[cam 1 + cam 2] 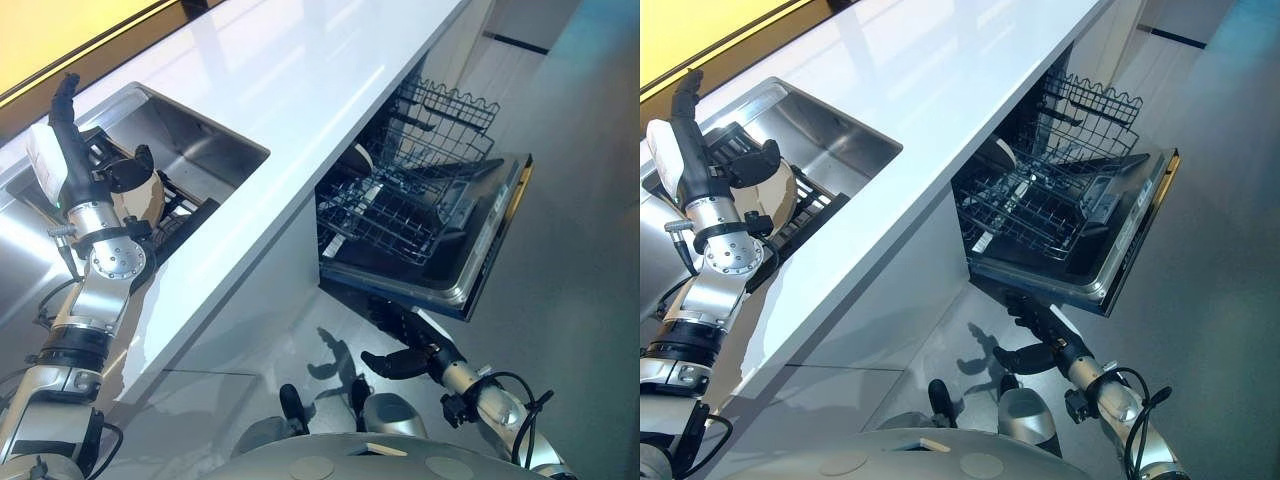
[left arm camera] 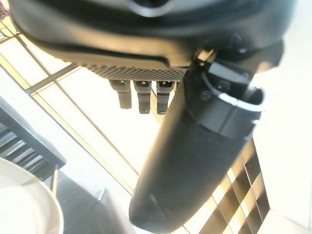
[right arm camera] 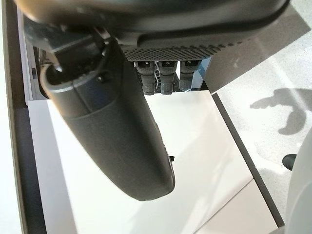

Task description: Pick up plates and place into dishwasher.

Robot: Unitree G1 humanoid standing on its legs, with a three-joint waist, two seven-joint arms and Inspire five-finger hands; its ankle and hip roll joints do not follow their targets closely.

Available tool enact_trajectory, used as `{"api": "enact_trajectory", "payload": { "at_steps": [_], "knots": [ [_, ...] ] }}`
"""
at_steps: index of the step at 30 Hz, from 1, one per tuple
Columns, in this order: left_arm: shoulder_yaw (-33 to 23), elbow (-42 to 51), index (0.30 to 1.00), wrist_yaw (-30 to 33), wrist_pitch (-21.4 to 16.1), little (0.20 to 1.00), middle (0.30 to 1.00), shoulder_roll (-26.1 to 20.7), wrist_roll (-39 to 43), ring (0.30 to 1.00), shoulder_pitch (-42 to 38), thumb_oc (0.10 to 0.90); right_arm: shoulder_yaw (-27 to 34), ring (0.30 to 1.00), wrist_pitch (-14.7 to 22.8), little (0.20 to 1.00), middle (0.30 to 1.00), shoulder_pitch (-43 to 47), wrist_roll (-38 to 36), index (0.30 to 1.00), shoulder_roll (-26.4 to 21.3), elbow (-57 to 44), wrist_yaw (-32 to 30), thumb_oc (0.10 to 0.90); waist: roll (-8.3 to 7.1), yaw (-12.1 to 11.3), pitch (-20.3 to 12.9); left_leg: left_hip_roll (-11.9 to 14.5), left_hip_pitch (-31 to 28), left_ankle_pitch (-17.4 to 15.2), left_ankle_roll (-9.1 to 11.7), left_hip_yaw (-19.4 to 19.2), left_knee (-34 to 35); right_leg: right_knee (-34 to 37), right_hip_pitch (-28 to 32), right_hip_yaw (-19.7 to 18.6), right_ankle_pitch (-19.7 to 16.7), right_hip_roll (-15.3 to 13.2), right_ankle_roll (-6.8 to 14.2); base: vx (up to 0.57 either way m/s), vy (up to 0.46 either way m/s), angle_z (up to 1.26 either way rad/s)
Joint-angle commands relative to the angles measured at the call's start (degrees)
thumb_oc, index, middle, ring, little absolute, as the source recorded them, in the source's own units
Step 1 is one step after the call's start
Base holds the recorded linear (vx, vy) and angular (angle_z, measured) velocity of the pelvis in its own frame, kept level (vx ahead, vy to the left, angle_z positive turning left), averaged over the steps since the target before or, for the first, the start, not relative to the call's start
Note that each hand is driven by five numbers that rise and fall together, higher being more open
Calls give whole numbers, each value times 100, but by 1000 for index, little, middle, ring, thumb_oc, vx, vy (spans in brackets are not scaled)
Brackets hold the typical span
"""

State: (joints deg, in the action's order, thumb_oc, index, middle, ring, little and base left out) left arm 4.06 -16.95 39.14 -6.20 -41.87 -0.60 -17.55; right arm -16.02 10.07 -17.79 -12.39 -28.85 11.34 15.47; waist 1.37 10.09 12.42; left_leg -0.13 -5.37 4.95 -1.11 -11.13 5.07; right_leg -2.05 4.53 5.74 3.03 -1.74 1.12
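A long white countertop ran across the kitchen, with a steel sink sunk into it at one end and an open dishwasher under it further along, its door dropped flat and its wire racks pulled out over it. In the sink stood a dark dish rack with a pale, cream-coloured plate upright in it, and the left hand was raised just beside that plate, its fingers straight and apart, closed on nothing; the left wrist view showed the plate's rim near the hand but not in its grasp. The right hand hung low in front of the dishwasher door, above the grey floor, fingers loosely spread and relaxed, holding nothing. A second pale dish seemed to sit already at the back of the lower rack, though it was partly hidden. The plate looked stiff, smooth and probably ceramic, so I judged it would be fairly heavy for its size, slippery against hard fingers and liable to chip if knocked on steel or wire. The best hold would likely be the exposed upper rim, thumb on one face and fingers on the other, lifting straight up out of the rack slots.
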Motion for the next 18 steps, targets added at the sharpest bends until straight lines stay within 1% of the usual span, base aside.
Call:
{"api": "enact_trajectory", "payload": {
  "at_steps": [1,2,3,5,7,8,9,13,18],
  "knots": [
    [-408,195,900,-102,-227,900,900,-450,-82,900,-392,800,72,900,569,900,900,14,-218,900,68,-567,43,800,-81,64,-326,-413,-177,-1260,-193,-44,-554,-788,-476,24,446,77,554,0,0,0],
    [-397,189,900,-170,-251,900,900,-447,-36,900,-389,800,83,900,564,900,900,22,-222,900,73,-568,36,800,-78,64,-323,-415,-178,-1264,-194,-44,-559,-788,-474,29,445,75,556,0,0,0],
    [-378,250,900,-417,-217,900,900,-431,101,900,-349,800,91,900,547,900,900,25,-214,900,87,-581,10,800,-71,53,-324,-412,-179,-1263,-195,-46,-568,-780,-459,31,450,79,553,0,0,0],
    [-345,375,900,-590,-170,900,900,-375,136,900,-288,800,95,900,545,900,900,25,-195,900,104,-590,-11,800,-64,42,-327,-410,-180,-1260,-192,-35,-573,-774,-446,36,459,82,551,0,0,0],
    [-280,515,900,-930,-66,900,900,-315,283,900,-222,800,96,900,558,900,900,48,-170,900,137,-566,-22,800,-56,32,-318,-411,-187,-1262,-195,-30,-576,-776,-437,36,456,83,556,0,0,0],
    [-268,569,900,-1005,-15,900,900,-287,253,900,-197,800,98,900,547,900,900,47,-166,900,142,-581,-29,800,-52,29,-320,-408,-184,-1259,-195,-29,-577,-776,-438,36,461,87,554,-34,-14,0],
    [-217,761,900,-1228,112,900,900,-222,249,900,-99,800,115,900,553,900,900,45,-153,900,167,-585,-30,800,-43,16,-313,-407,-189,-1254,-199,-11,-568,-769,-427,30,469,98,553,0,0,0],
    [-154,1077,900,-1729,381,900,900,-153,285,900,106,800,170,900,536,900,900,52,-155,900,181,-611,-7,800,-23,-14,-290,-404,-196,-1240,-202,11,-558,-765,-406,38,475,109,553,-33,-9,1],
    [-108,1275,900,-2078,621,900,900,-184,321,900,197,800,202,900,541,900,900,58,-158,900,172,-617,-2,800,13,-28,-270,-412,-200,-1206,-202,39,-536,-755,-393,55,455,108,558,-5,-1,1]
  ]
}}
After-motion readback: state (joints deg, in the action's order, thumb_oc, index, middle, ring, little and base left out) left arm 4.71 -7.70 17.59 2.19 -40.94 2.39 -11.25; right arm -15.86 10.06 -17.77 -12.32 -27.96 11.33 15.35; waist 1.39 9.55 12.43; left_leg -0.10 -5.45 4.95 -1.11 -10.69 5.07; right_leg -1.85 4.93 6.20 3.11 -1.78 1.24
